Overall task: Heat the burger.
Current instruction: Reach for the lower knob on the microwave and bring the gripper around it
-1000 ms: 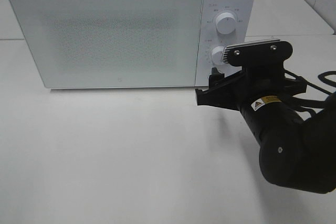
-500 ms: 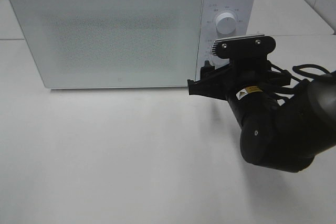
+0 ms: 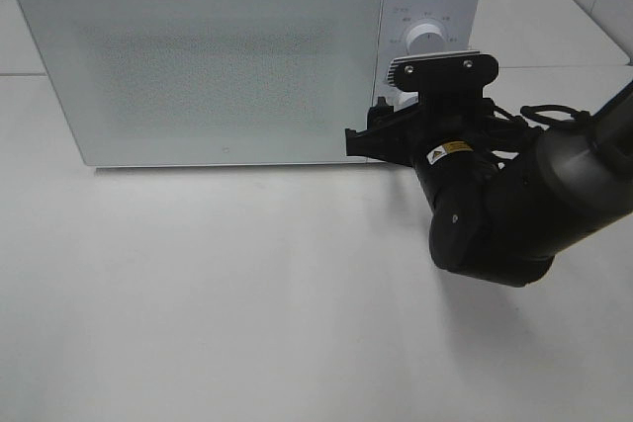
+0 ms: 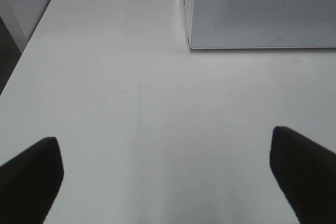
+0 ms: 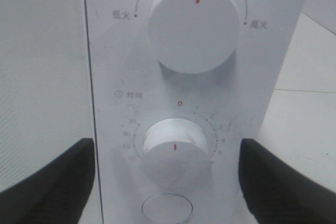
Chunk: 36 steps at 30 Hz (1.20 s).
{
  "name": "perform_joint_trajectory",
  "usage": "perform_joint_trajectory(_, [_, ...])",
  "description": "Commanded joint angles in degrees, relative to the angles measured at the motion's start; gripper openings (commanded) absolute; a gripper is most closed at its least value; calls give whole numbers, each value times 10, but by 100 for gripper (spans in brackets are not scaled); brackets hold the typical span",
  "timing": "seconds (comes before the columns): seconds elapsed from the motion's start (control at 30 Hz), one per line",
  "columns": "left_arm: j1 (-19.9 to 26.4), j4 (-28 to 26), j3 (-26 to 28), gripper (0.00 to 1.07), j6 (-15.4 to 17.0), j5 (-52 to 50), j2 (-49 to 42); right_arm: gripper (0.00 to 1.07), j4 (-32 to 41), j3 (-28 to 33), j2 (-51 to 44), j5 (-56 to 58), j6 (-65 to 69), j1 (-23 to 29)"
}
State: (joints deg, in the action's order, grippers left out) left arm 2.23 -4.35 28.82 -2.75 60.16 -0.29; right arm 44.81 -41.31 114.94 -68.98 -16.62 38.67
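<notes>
Apparently the loading part is done. The boxy white microwave oven [image 3: 218, 56] stands toward the far edge of the plain white bench [image 3: 198, 294] with its frosted door shut, and the burger shows in no view. Nothing lies on the bare bench in front, so the burger is most likely behind that door, though the frosted panel hides the inside and I cannot confirm it.

What is left, as I read it, is starting the heat. The right tool [image 5: 167, 153] is up against the control panel at the oven's right end. Its two black fingers are spread wide, one on each side of the lower white timer knob [image 5: 176, 161], and they touch nothing and grip nothing. That knob's red mark appears to point at the zero, so the timer looks unset. The larger white power knob [image 5: 194, 22] above it has its red mark straight up. A round white button [image 5: 167, 208] sits just below the timer.

The left tool [image 4: 168, 166] is released too, fingers wide and empty, above the bare bench near the oven's front left corner.
</notes>
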Motion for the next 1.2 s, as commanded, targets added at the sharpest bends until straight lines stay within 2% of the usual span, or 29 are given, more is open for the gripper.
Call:
perform_joint_trajectory(0.03, [1,2,-2,100,5,-7,-12,75,-13,-17,8,2,7,-13])
perform_joint_trajectory(0.37, [1,2,-2,100,4,-7,-12,75,-12,-48,40,7,21,-21])
perform_joint_trajectory(0.67, [1,2,-2,100,4,-7,-12,75,-14,-51,40,6,22,-35])
perform_joint_trajectory(0.83, [1,2,-2,100,4,-7,-12,69,-24,-52,40,5,22,-38])
perform_joint_trajectory(0.9, [1,2,-2,100,4,-7,-12,60,-24,-52,40,5,22,-38])
perform_joint_trajectory(0.93, [1,2,-2,100,4,-7,-12,60,-24,-52,40,5,22,-38])
perform_joint_trajectory(0.97, [1,2,-2,100,4,-7,-12,55,-24,-52,40,5,22,-38])
perform_joint_trajectory(1.0, [1,2,-2,100,4,-7,-12,42,-24,-52,40,5,22,-38])
perform_joint_trajectory(1.03, [1,2,-2,100,4,-7,-12,42,-24,-52,40,5,22,-38])
perform_joint_trajectory(1.07, [1,2,-2,100,4,-7,-12,29,-24,-52,40,6,22,-38])
perform_joint_trajectory(1.1, [1,2,-2,100,4,-7,-12,22,-24,-52,40,7,22,-38])
perform_joint_trajectory(1.13, [1,2,-2,100,4,-7,-12,22,-24,-52,40,7,22,-38])
perform_joint_trajectory(1.17, [1,2,-2,100,4,-7,-12,11,-24,-52,40,7,22,-38])
perform_joint_trajectory(1.2, [1,2,-2,100,4,-7,-12,6,-24,-52,40,7,22,-38])
